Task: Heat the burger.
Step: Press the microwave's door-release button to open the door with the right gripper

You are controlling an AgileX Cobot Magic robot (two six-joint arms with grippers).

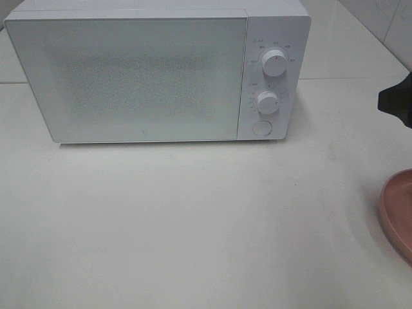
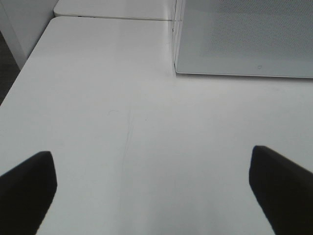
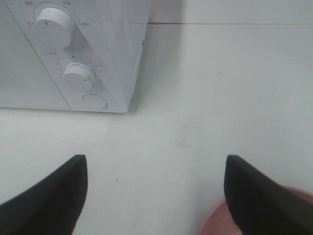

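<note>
The burger is in none of my views, so I cannot tell where it is; both my grippers are spread wide and hold nothing.

The white microwave [image 1: 158,74] stands closed at the back of the surface [image 1: 193,225], and on its panel I see an upper knob [image 1: 275,62], a lower knob [image 1: 267,102] and a round button [image 1: 261,127] under them. My left gripper [image 2: 151,152] hangs over bare surface in front of the microwave's left front corner, its fingers [image 2: 27,193] far apart. My right gripper [image 3: 155,157] is spread too, with only surface between its fingers, and it faces the knob side of the microwave. The pink plate [image 1: 399,209] lies at the right edge of the high view (only a part of its rim shows). In the right wrist view it is just beside one finger, and I cannot tell if they touch.
</note>
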